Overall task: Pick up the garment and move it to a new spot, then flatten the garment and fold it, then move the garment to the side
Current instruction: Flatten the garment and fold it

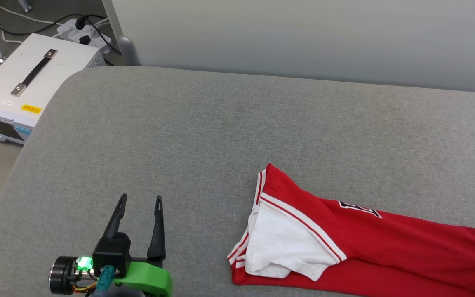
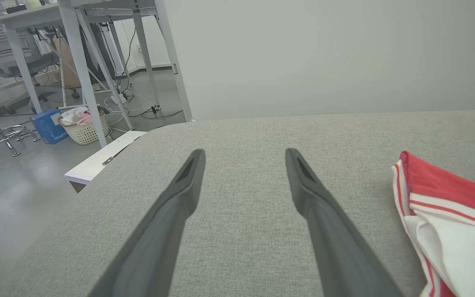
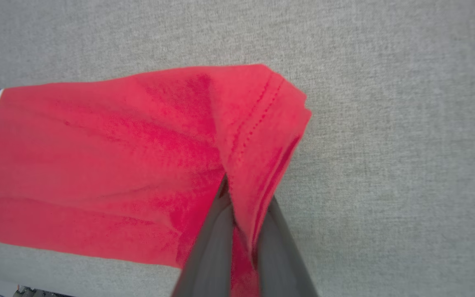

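Pinches the hem (image 3: 262, 115) of the shirt (image 1: 386, 243), stretched along the desk (image 1: 179, 136), in the right gripper (image 3: 246, 194), jaws tight on cloth, likely for folding it over. Holds left gripper (image 1: 140, 197) near the sleeve (image 1: 283, 243), jaws wide.

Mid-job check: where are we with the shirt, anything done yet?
Done: the garment lies flattened and folded lengthwise on the grey surface, one white sleeve turned over. In hand: the right gripper is shut on its red hem. The left gripper is open, apart from it. Likely left: more folding, setting aside.
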